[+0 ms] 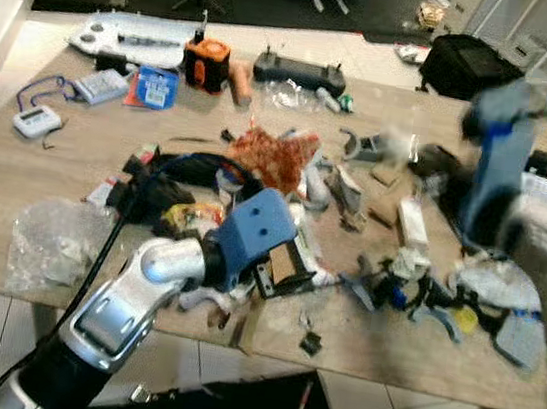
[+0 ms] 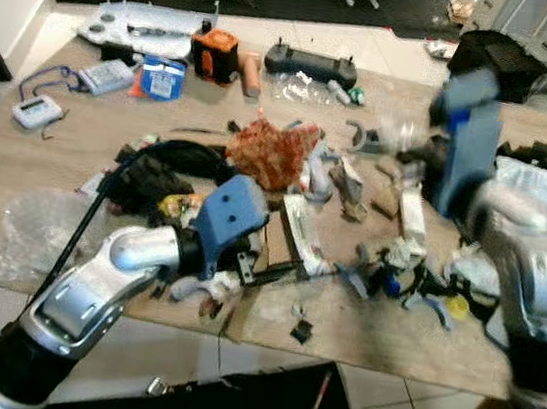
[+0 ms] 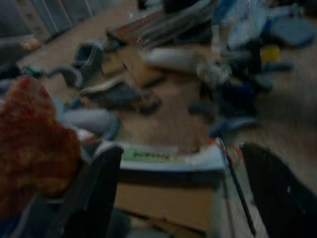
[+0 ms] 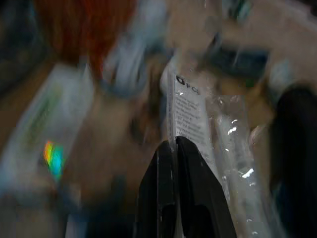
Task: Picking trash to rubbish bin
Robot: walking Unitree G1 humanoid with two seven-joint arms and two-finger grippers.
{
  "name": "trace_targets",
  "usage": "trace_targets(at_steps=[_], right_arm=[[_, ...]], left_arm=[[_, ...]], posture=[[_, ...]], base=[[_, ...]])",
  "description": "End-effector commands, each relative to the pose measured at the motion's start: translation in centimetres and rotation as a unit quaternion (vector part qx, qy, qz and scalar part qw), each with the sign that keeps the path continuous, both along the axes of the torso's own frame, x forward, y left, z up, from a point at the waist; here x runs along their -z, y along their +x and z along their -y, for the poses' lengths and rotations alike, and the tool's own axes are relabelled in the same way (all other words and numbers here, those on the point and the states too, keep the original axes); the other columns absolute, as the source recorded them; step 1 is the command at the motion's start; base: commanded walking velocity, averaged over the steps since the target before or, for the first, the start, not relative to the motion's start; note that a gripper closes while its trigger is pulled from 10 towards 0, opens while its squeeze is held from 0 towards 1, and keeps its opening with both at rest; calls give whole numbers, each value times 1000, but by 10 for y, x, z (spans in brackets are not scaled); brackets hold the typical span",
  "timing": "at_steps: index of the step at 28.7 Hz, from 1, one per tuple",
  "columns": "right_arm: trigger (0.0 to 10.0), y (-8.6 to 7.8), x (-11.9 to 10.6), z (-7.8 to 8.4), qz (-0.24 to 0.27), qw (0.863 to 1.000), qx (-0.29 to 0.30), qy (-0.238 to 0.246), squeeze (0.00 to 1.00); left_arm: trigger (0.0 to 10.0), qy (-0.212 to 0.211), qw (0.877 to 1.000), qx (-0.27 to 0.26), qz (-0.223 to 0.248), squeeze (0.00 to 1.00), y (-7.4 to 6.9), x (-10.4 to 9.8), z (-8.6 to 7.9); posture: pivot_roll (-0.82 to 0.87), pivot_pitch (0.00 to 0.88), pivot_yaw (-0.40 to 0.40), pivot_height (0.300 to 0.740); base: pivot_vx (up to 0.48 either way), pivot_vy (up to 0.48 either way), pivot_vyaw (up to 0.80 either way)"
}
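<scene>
Right gripper point(image 4: 173, 163) is clamped tight on a clear plastic wrapper point(image 4: 198, 124) with a printed label, raised over the table point(image 1: 14, 181) toward two o'clock, presumably so it can be carried off. Left gripper point(image 3: 173, 198) sits wide apart, holding nothing, low at the near edge by a flat white packet point(image 3: 163, 158). Blur smears everything; I can't spot a bin.

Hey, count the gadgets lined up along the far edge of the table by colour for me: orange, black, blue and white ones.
Orange: 1, the orange tape measure.
Black: 1, the black controller.
Blue: 1, the blue packet.
White: 2, the white device on a lanyard and the white calculator-like device.
Total: 5.
</scene>
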State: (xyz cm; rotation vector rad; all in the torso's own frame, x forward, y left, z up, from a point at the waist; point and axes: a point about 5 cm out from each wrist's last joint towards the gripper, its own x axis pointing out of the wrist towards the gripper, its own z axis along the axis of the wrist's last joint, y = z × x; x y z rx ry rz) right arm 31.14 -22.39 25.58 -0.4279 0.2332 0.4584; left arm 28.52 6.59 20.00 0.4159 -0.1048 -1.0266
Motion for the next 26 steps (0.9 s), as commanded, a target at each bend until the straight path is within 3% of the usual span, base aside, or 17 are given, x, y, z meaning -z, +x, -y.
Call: trace_targets(at_steps=[1, 2, 3, 4, 5, 6, 10, 11, 13, 14, 15, 16, 22, 23, 24, 26], right_arm=[[235, -7, 12, -9, -31, 999, -33, -10, 0], [2353, -9, 17, -12, -43, 998, -43, -3, 0], [2353, -9, 17, -12, -43, 998, -43, -3, 0], [8196, -15, 22, -23, -62, 995, -80, 24, 0], [8196, -17, 23, -27, -68, 993, -92, 36, 0], [10000, -22, 22, -34, -72, 989, -120, 54, 0], [10000, -25, 19, -40, -73, 984, -144, 74, 51], [10000, -26, 19, -43, -82, 980, -158, 92, 306], [10000, -26, 19, -43, -82, 980, -158, 92, 306], [10000, -26, 20, -43, -86, 979, -158, 98, 576], [10000, -25, 21, -42, -90, 979, -153, 104, 729], [10000, -23, 22, -41, -91, 980, -144, 106, 1000], [10000, -16, 21, -34, -84, 987, -108, 88, 1000], [10000, -15, 20, -31, -79, 989, -99, 81, 925], [10000, -13, 19, -29, -76, 990, -94, 79, 0], [10000, -11, 18, -26, -71, 991, -85, 80, 0]], left_arm=[[10000, 8, 1000, 6, -1, 0, -2, 5, 1], [10000, 9, 1000, 6, -1, 0, -3, 5, 1], [10000, 9, 1000, 6, -1, 0, -3, 5, 1], [10000, 12, 1000, 9, -1, 0, -3, 5, 1], [10000, 12, 1000, 9, -2, 0, -4, 5, 1], [10000, 12, 1000, 11, -1, 0, -4, 6, 1], [10000, 12, 1000, 11, 0, 0, -4, 5, 0], [10000, 14, 1000, 11, 0, 0, -3, 5, 0], [10000, 14, 1000, 11, 0, 0, -3, 5, 0], [10000, 15, 1000, 11, 1, 0, -3, 5, 0], [10000, 15, 1000, 11, 1, 0, -3, 5, 1], [10000, 14, 1000, 11, 2, 0, -3, 5, 1], [10000, 12, 1000, 10, 2, 0, -3, 4, 2], [10000, 11, 1000, 9, 2, 0, -2, 4, 2], [10000, 11, 1000, 9, 2, 0, -2, 4, 2], [10000, 11, 1000, 9, 2, 0, -2, 4, 3]], posture=[[-15, 129, -23, 740], [-13, 127, -20, 740], [-13, 127, -20, 740], [-8, 127, -16, 740], [-8, 127, -16, 740], [-3, 126, -13, 740], [-2, 124, -11, 740], [-2, 124, -11, 740], [-2, 124, -11, 740], [2, 122, -13, 740], [2, 122, -13, 740], [2, 122, -13, 740], [5, 125, -22, 740], [5, 131, -21, 740], [5, 131, -21, 740], [4, 137, -19, 740]], base=[[0, 0, 0], [0, 0, 0], [0, 0, 0], [0, 0, 0], [0, 0, 0], [0, 0, 0], [0, 0, 0], [0, 0, 0], [0, 0, 0], [0, 0, 0], [0, 0, 0], [0, 0, 0], [0, 0, 0], [0, 0, 0], [0, 0, 0], [0, 0, 0]])
